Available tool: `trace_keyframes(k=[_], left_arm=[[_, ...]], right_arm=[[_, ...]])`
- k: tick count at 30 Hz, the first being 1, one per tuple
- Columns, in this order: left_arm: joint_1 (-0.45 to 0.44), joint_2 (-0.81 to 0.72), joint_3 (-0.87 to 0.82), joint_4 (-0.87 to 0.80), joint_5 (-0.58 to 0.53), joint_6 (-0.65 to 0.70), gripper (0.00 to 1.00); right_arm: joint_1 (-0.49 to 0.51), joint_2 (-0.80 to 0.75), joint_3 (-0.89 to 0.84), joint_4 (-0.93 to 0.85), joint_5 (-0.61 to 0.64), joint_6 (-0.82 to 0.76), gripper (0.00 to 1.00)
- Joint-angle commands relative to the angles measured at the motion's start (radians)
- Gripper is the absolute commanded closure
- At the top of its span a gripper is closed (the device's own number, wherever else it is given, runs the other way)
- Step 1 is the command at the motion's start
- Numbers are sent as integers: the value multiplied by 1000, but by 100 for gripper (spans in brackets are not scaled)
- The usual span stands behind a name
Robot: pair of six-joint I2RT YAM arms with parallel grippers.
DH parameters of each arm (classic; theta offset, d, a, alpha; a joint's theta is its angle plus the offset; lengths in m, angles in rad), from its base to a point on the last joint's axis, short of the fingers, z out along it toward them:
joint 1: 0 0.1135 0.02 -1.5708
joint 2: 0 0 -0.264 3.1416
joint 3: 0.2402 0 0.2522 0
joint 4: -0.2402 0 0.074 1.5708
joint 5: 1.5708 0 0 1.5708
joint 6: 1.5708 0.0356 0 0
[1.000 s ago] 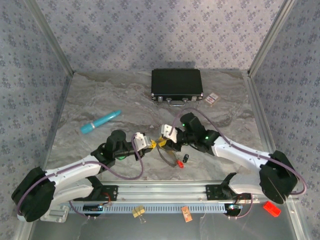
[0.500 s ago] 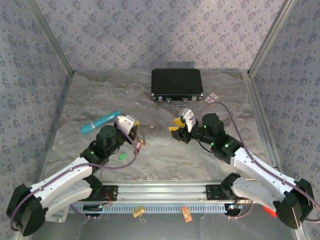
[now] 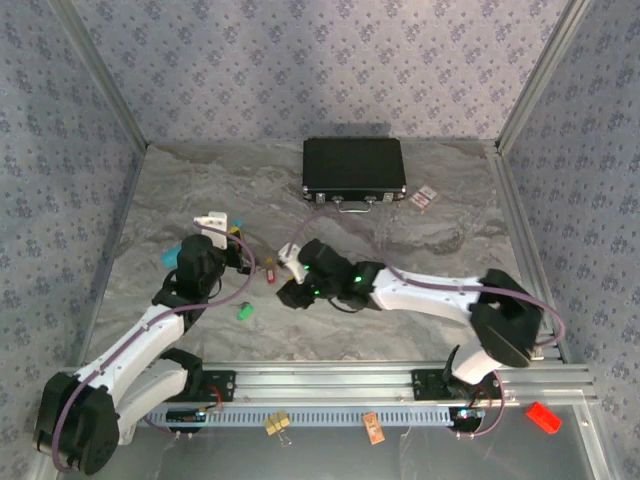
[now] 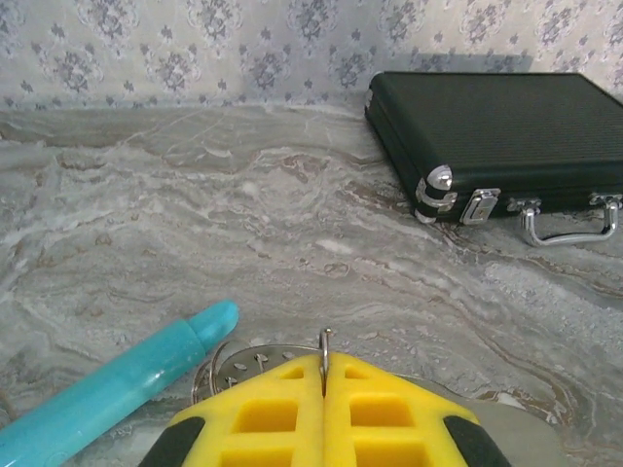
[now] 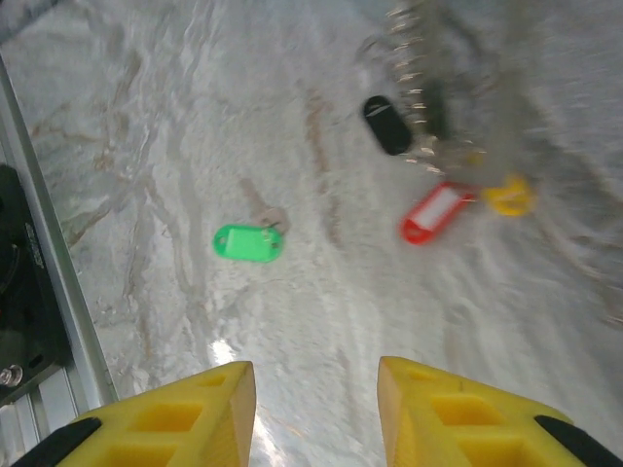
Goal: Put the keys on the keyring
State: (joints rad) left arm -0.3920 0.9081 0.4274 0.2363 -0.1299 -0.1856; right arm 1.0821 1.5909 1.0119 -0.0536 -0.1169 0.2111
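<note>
My left gripper (image 3: 243, 255) is shut on the keyring (image 4: 324, 342), a thin grey wire pinched between its yellow fingers (image 4: 384, 409), with another loop of the ring beside them. In the right wrist view the fine chain (image 5: 414, 78) hangs blurred, with the dark key (image 5: 387, 125), the red key (image 5: 435, 212) and the yellow key (image 5: 508, 195) below it. The red key (image 3: 268, 268) dangles just right of the left gripper. The green key (image 5: 248, 242) lies loose on the table (image 3: 243, 312). My right gripper (image 3: 291, 288) hovers open with nothing between its fingers (image 5: 313, 389), right of the green key.
A teal pen (image 4: 117, 384) lies beside the left gripper, partly under the left arm (image 3: 185, 250). A black case (image 3: 354, 167) with a metal handle stands at the back, small cards (image 3: 427, 196) to its right. A yellow binder clip (image 3: 277, 424) and an orange tag (image 3: 373, 428) lie beyond the front rail.
The left gripper has carried the keyring back and left toward the teal pen. The right arm has moved a little to the left, near the hanging keys.
</note>
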Motion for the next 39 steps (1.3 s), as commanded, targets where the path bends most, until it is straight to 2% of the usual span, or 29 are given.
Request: trace_keyframes(k=[1, 8, 13, 31, 39], left_arm=[[14, 7, -10, 47, 52, -29, 100], [25, 9, -13, 49, 79, -40, 100], [31, 17, -10, 46, 75, -46, 100], [36, 12, -9, 44, 90, -49, 100], [36, 12, -9, 45, 97, -46, 100]], right_arm=[[51, 118, 69, 31, 25, -3, 61], [74, 309, 161, 90, 95, -3, 57], [76, 388, 230, 107, 71, 7, 56], [82, 516, 317, 128, 29, 27, 57], [85, 548, 363, 87, 53, 28, 70]])
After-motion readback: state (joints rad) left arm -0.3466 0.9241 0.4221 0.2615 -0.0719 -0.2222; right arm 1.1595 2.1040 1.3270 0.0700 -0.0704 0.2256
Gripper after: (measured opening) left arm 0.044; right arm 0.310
